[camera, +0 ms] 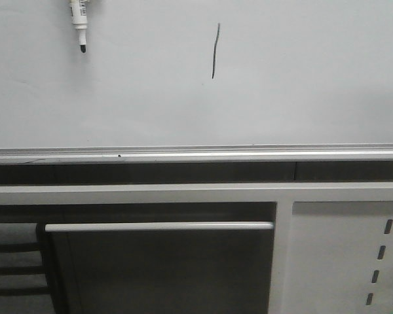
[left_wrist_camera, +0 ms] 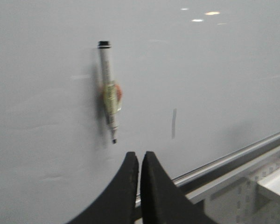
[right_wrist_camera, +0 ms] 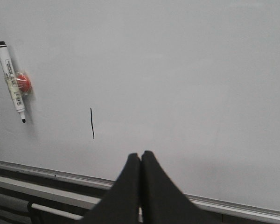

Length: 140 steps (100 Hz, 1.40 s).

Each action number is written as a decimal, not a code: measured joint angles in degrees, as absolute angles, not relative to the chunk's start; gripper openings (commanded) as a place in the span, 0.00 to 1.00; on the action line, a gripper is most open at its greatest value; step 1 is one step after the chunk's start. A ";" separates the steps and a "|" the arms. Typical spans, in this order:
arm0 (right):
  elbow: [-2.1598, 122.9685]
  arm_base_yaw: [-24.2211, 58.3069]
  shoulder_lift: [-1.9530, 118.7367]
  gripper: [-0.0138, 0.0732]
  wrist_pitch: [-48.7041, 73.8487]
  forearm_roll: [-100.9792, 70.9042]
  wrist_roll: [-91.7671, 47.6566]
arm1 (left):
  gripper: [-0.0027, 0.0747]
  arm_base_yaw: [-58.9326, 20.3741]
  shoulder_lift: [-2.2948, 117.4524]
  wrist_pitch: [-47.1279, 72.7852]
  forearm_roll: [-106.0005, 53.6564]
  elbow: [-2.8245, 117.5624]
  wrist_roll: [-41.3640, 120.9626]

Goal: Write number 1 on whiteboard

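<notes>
The whiteboard (camera: 301, 78) fills the upper half of the front view, with its silver rail along the bottom. On it is the number 1 (camera: 215, 51), a thin black near-vertical stroke, also seen as the number 1 (right_wrist_camera: 92, 123) and, blurred, the number 1 (left_wrist_camera: 174, 123). A white marker (left_wrist_camera: 109, 91) hangs tip down on the board by a red magnet, left of the stroke; the marker (camera: 78, 19) and marker (right_wrist_camera: 10, 81) show too. My left gripper (left_wrist_camera: 140, 156) and right gripper (right_wrist_camera: 141, 156) are both shut on nothing, away from the board.
Below the board run the silver rail (camera: 196, 155) and a white frame bar (camera: 183, 193). A horizontal handle bar (camera: 157, 226) crosses a dark opening. A white perforated metal panel (camera: 344, 261) stands at the lower right.
</notes>
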<state>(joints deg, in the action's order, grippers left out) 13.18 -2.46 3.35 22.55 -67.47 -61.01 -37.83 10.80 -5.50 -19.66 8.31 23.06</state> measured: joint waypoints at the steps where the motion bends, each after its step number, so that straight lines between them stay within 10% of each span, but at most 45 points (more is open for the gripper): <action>1: 13.18 -2.46 3.35 0.08 22.55 -67.47 -61.01 | 0.01 -37.25 10.80 -5.50 -19.18 8.17 22.01; 45: 13.18 -2.46 3.35 0.08 22.55 -67.47 -61.01 | 0.01 -12.24 -0.20 0.00 -7.01 -0.16 7.10; 140: 13.18 -2.46 3.35 0.08 22.50 -67.47 -61.01 | 0.01 -11.36 -0.20 3.05 -7.87 -0.16 6.08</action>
<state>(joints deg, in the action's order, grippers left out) 13.18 -2.46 3.35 22.50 -67.47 -61.01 -11.36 -0.20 3.05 -7.87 -0.16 6.08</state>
